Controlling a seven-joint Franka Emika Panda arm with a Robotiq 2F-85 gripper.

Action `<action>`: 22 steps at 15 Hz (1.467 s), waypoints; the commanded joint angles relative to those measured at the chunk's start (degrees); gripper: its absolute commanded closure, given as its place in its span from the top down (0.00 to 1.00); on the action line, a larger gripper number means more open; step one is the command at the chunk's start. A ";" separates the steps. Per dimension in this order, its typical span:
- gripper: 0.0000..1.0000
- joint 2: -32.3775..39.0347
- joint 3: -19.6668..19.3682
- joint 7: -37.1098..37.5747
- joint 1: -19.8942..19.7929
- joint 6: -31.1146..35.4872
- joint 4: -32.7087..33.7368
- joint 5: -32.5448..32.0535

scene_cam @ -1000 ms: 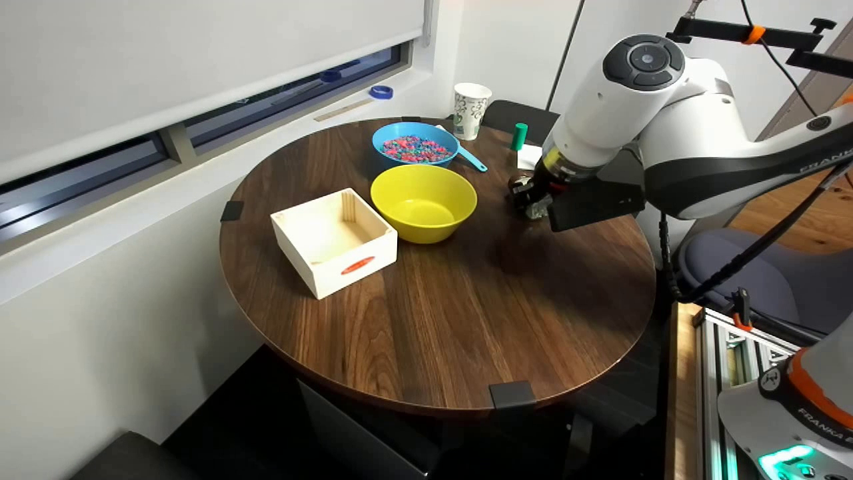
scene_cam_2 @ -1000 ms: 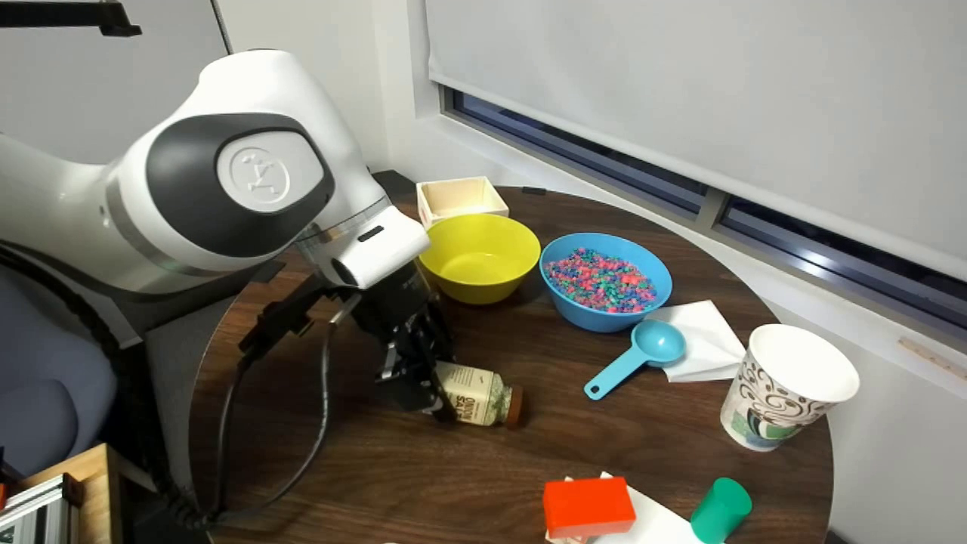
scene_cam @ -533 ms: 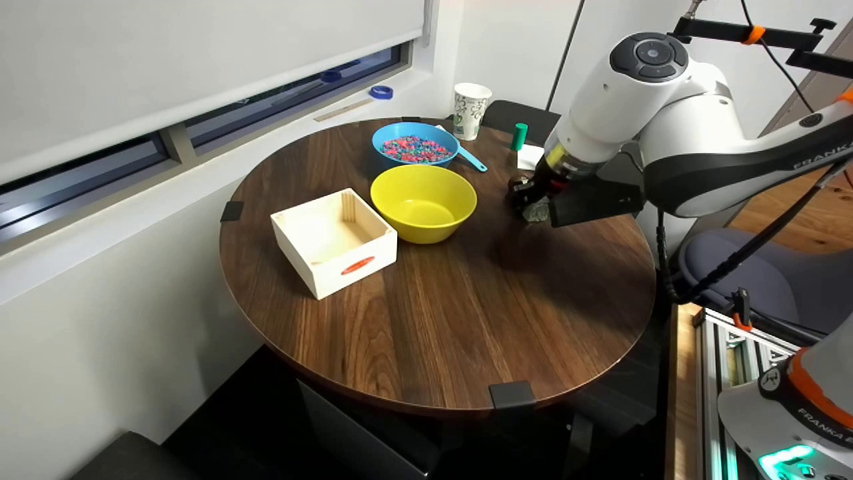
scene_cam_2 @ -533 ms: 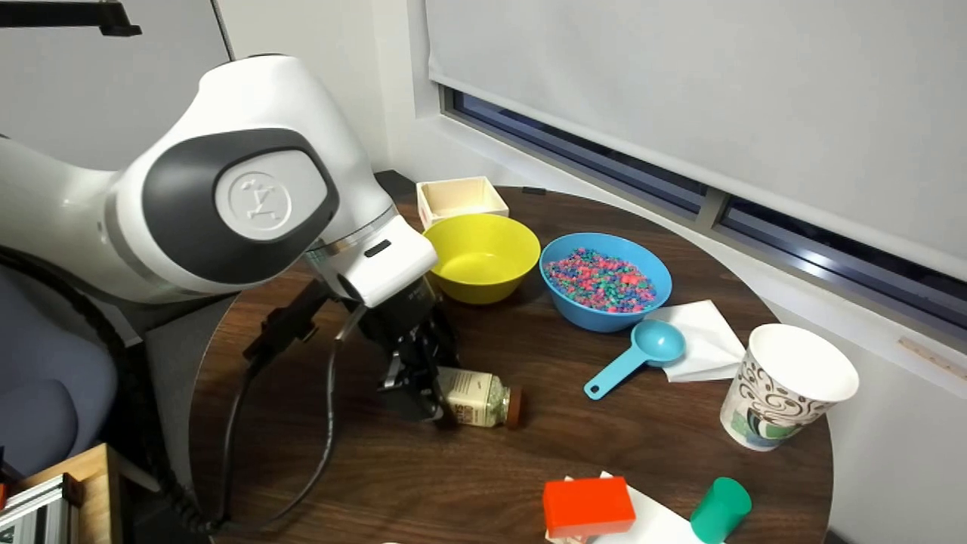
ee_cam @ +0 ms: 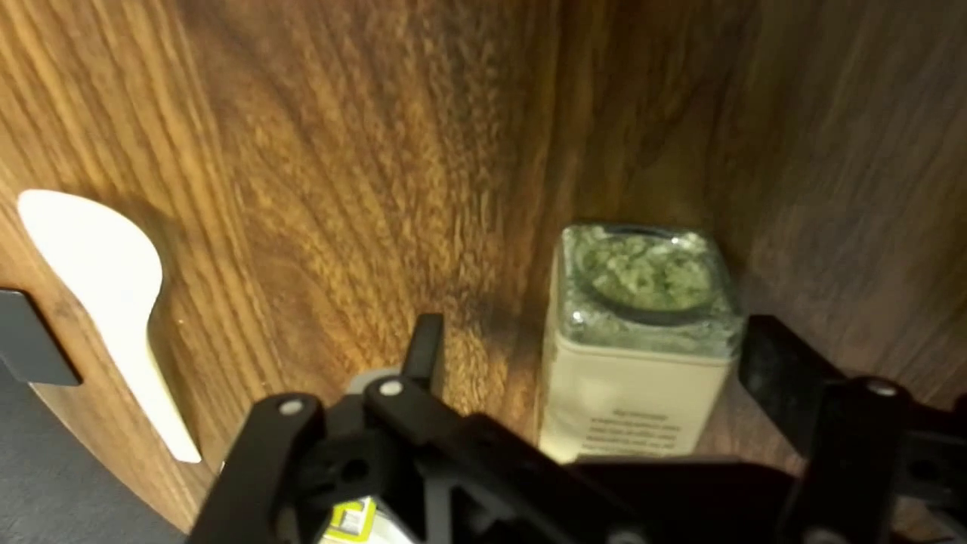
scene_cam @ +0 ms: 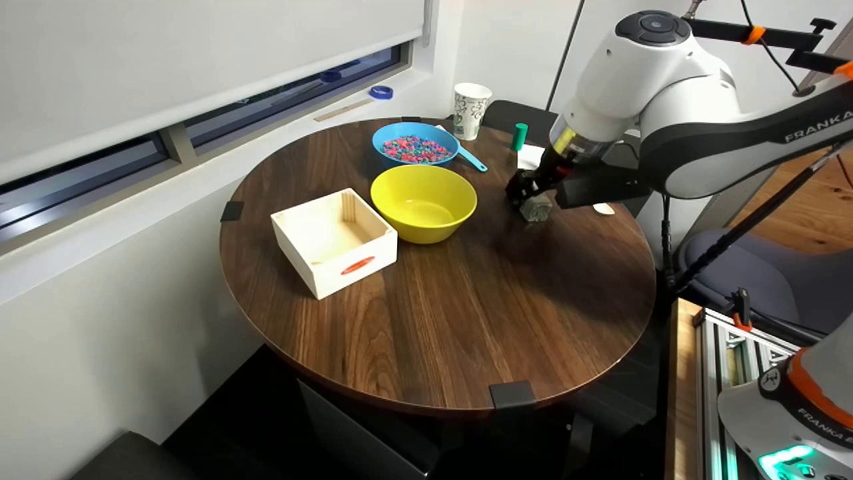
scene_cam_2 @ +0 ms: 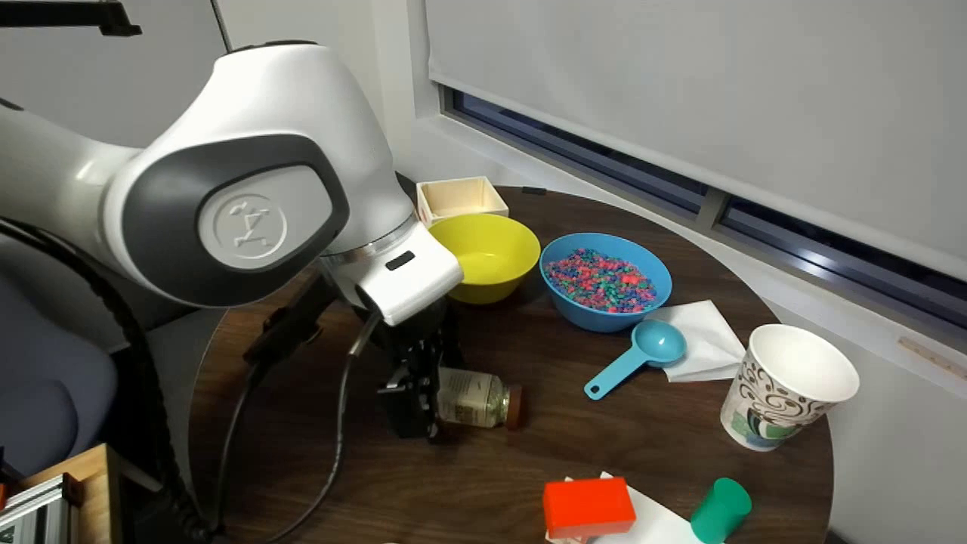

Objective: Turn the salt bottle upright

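The salt bottle (scene_cam_2: 470, 398) lies on its side on the dark wooden table, its brown cap (scene_cam_2: 514, 406) pointing away from the arm. In the wrist view the glass base of the salt bottle (ee_cam: 642, 291) faces the camera, with green-white grains behind it and a beige label below. My gripper (ee_cam: 596, 340) is open around the base end. A clear gap separates the left finger (ee_cam: 425, 351) from the bottle; the right finger (ee_cam: 782, 378) sits close beside it, touching or not I cannot tell. An exterior view shows the gripper (scene_cam: 518, 192) low over the table.
A yellow bowl (scene_cam: 424, 200), a wooden box (scene_cam: 333, 243) and a blue bowl (scene_cam_2: 574, 306) of beads stand nearby. Also on the table are a blue scoop (scene_cam_2: 642, 351), a paper cup (scene_cam_2: 786, 385), a red block (scene_cam_2: 589, 506), a green cylinder (scene_cam_2: 721, 510) and a white spoon (ee_cam: 106, 279).
The jaws have spread, and the near finger has moved off the front of the label. The wrist has tilted and shifted slightly. The bottle lies in nearly the same place.
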 commanded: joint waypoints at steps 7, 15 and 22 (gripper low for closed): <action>1.00 -2.43 -3.96 -28.51 -2.40 -5.48 3.03 23.46; 1.00 0.87 -6.56 -40.29 -4.05 -13.82 9.69 34.24; 1.00 6.45 -8.48 -45.65 -4.85 -21.69 16.92 40.34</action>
